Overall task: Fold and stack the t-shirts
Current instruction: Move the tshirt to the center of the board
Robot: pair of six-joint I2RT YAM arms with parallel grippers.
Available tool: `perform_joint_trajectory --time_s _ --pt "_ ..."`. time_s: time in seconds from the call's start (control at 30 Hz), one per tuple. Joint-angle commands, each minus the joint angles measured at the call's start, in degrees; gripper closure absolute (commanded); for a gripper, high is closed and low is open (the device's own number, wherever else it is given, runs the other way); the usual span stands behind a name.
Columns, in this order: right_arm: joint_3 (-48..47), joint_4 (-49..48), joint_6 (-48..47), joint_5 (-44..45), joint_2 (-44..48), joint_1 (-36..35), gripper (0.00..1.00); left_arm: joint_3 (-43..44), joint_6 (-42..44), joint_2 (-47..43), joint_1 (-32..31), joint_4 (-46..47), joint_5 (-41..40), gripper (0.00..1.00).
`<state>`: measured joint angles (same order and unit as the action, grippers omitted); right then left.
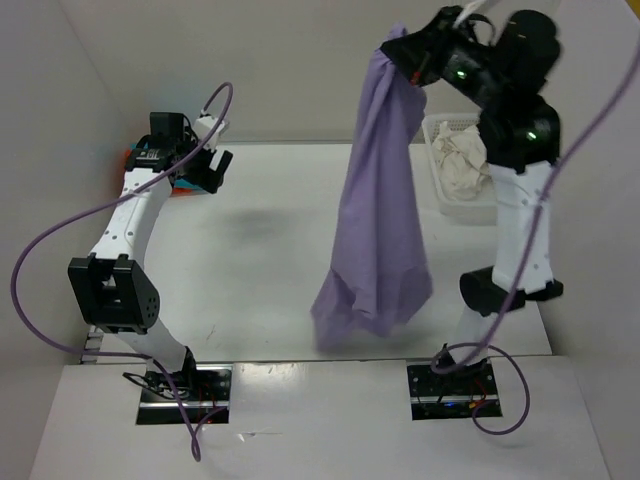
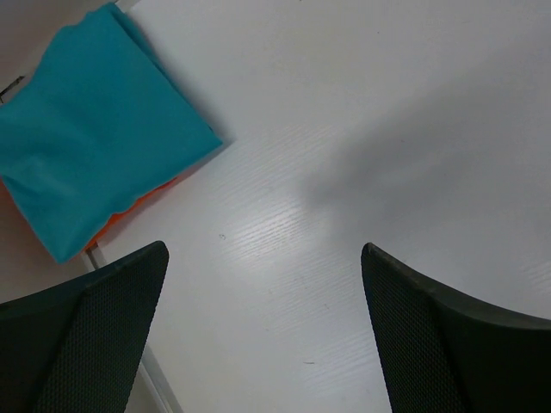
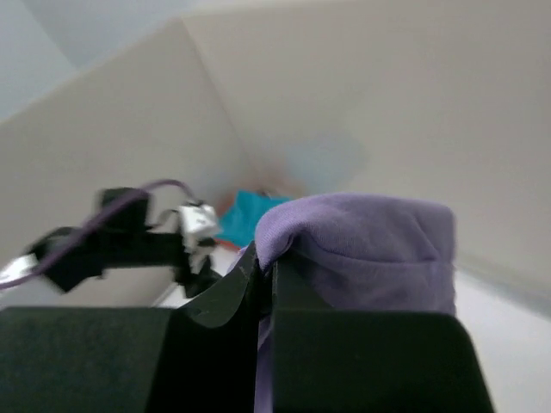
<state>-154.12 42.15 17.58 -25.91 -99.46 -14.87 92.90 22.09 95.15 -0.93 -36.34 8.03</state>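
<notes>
Lavender purple cloth t-shirt (image 1: 380,220) hangs at upper centre of the overhead frame, pinched at its top by the right gripper (image 1: 403,58); an off-white cloth t-shirt (image 1: 462,160) lies in the white plastic mesh basket (image 1: 450,208) at right. Left wrist view: the left gripper (image 2: 263,251) spreads its 2 fingers over the white table (image 2: 362,129), a folded teal-blue t-shirt (image 2: 95,155) atop an orange t-shirt (image 2: 138,205) at upper left. Right wrist view: closed jaws clamp the lavender cloth.

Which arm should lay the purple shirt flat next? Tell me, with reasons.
Likely the right: the right gripper is shut on the lavender t-shirt, which hangs over the table; the left gripper is open and empty beside the folded teal t-shirt.
</notes>
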Motion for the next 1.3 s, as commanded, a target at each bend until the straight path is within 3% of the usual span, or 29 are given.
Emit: perform_joint_trajectory --time_s 0.0,0.1,0.2,0.23,0.3,0.47,0.63,0.67,0.77,0.87,1.0,1.17,1.27 --pt "2.3 1.6 1.8 6.8 -9.6 -0.4 1.0 0.2 -2.0 -2.0 0.9 0.8 1.6 0.01" --pt "3.2 2.8 3.1 9.3 -13.7 1.5 0.93 -0.3 -2.0 -2.5 0.9 0.8 2.2 0.01" --pt "4.9 3.5 3.1 12.3 -16.8 4.3 0.47 -0.4 -2.0 -2.5 0.9 0.8 2.3 0.01" --pt "5.6 5.3 3.6 13.3 -17.6 5.0 0.27 -0.4 -1.4 -2.5 0.9 0.3 2.3 0.01" --pt "7.5 7.5 2.1 14.0 -18.3 5.7 0.2 -0.4 -1.4 -2.5 0.9 0.3 2.3 0.01" --pt "18.7 12.8 -2.8 18.4 -13.1 0.7 0.18 -1.8 3.2 -3.2 0.9 -3.6 1.7 0.01" --pt "50.7 9.4 -1.4 30.7 -0.8 -15.8 0.18 -9.7 10.0 -8.4 -1.6 -9.3 -0.6 0.01" --pt "59.8 7.4 0.1 31.4 0.7 -17.6 0.18 -13.3 11.2 -10.0 -1.6 -10.2 -0.6 0.01" --pt "72.3 3.4 6.2 25.5 5.9 -22.1 0.18 -18.7 12.6 -11.4 -1.6 -14.3 -0.1 0.01" --pt "86.7 1.8 13.1 26.4 8.7 -26.4 0.17 -24.8 13.4 -12.0 -2.9 -17.6 5.1 0.01" --pt "97.1 -3.0 22.4 23.1 11.1 -32.7 0.16 -30.2 13.4 -13.8 -8.3 -18.2 9.9 0.01" --pt "102.4 -9.2 30.8 23.1 11.1 -38.6 0.15 -38.3 13.4 -13.1 -17.2 -16.2 5.5 0.01" --pt "102.4 -12.0 31.9 23.1 8.8 -39.1 0.16 -39.5 11.6 -12.5 -17.7 -14.4 2.5 0.01"
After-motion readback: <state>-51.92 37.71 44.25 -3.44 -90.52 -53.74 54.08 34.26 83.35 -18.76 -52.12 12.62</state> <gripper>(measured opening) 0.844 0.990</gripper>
